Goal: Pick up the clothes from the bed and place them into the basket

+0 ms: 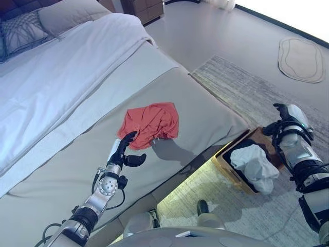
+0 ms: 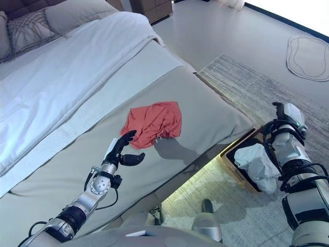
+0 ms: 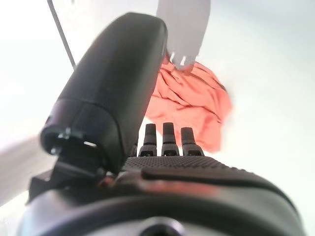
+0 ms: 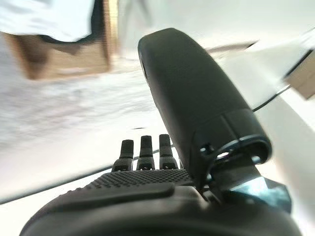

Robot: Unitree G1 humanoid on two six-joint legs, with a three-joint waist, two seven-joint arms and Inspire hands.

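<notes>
A crumpled red cloth (image 1: 151,123) lies on the grey bedcover near the foot of the bed (image 1: 216,121); it also shows in the left wrist view (image 3: 192,101). My left hand (image 1: 123,149) is open just short of its near-left edge, fingers straight, holding nothing. A brown basket (image 1: 226,165) stands on the rug beside the bed with a white cloth (image 1: 254,165) heaped in it. My right hand (image 1: 284,114) is open and empty above the basket's far right side, and its wrist view shows the basket (image 4: 64,61).
White bedding (image 1: 56,77) and pillows (image 1: 67,13) cover the far part of the bed. A grey rug (image 1: 257,92) lies under the basket. A small oval mat (image 1: 300,59) lies on the floor at the far right. A wooden cabinet (image 1: 144,7) stands at the back.
</notes>
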